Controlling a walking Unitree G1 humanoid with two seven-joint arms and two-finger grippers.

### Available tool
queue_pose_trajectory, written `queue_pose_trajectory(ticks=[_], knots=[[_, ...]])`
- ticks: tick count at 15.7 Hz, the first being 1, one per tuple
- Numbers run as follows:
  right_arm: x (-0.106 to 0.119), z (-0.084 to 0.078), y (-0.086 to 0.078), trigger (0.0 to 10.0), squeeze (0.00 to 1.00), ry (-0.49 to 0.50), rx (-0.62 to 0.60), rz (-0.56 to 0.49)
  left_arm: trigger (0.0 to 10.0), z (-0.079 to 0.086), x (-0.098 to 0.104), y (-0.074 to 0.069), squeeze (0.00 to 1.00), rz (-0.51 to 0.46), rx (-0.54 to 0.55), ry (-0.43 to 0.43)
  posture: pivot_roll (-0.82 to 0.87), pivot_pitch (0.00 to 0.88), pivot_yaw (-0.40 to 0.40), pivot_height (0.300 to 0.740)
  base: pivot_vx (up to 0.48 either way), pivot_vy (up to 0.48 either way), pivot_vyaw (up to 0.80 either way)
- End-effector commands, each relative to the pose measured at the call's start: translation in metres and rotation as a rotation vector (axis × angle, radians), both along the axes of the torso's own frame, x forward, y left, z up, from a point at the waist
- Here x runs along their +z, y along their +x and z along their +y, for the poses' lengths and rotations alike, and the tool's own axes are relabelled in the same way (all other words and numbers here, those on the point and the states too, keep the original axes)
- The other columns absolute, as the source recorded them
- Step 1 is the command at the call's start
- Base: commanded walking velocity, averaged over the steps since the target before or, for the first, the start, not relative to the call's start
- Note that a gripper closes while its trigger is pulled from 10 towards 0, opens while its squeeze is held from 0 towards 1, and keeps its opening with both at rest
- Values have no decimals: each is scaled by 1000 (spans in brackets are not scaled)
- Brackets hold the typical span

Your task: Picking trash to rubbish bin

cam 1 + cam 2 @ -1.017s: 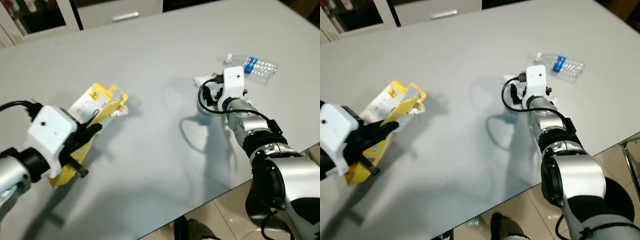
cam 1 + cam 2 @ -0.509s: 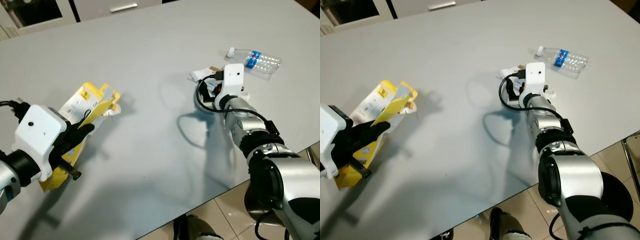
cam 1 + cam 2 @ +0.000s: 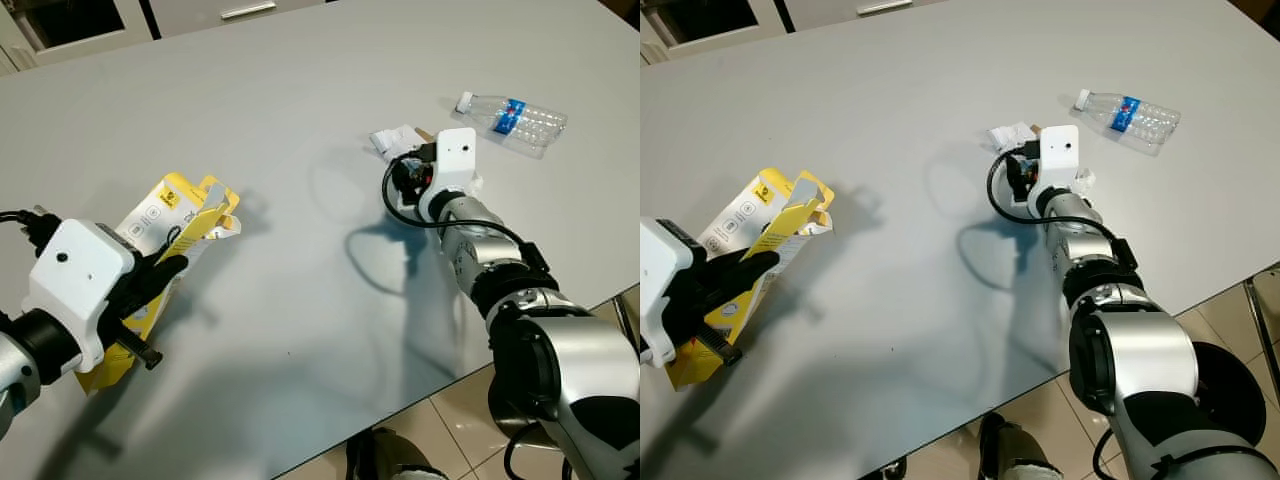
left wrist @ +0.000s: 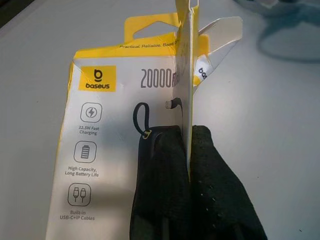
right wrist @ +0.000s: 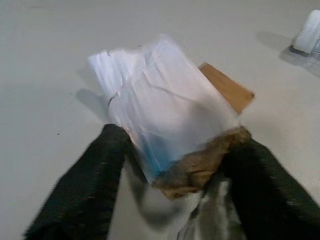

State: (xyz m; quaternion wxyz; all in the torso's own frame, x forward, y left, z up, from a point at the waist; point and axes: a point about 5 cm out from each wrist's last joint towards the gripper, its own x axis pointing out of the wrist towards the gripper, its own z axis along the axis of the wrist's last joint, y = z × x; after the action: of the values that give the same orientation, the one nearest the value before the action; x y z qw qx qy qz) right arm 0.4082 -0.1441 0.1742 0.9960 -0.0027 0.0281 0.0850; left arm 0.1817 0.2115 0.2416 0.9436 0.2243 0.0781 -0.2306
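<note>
A yellow and white carton (image 3: pixel 165 235) was pinched by the left tool (image 3: pixel 150 290) over the grey worktop (image 3: pixel 290 110). A crumpled white wrapper (image 5: pixel 162 117) lay between the spread fingers (image 5: pixel 82 190) of the right tool (image 5: pixel 167 195). A plastic bottle (image 3: pixel 515 112) lay near it on the worktop.
</note>
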Motion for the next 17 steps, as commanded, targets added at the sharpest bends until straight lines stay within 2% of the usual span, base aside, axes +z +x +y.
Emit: queue_pose_trajectory(ticks=[1,11,15,17], knots=[[-5,-3,-2,0,0,-1,-2,8,10000,-1,3,-4,0,-11,-5,17,398,271,-45,740,0,0,0],[-11,-3,-4,0,0,10,22,12,10000,-4,-3,-4,0,10,-13,17,391,256,-46,740,0,0,0],[-8,-3,-5,0,0,38,35,-36,10000,-7,-11,5,0,0,-22,-4,328,185,-63,740,0,0,0],[-8,-3,-5,0,0,38,35,-36,10000,-7,-11,5,0,0,-22,-4,328,185,-63,740,0,0,0]])
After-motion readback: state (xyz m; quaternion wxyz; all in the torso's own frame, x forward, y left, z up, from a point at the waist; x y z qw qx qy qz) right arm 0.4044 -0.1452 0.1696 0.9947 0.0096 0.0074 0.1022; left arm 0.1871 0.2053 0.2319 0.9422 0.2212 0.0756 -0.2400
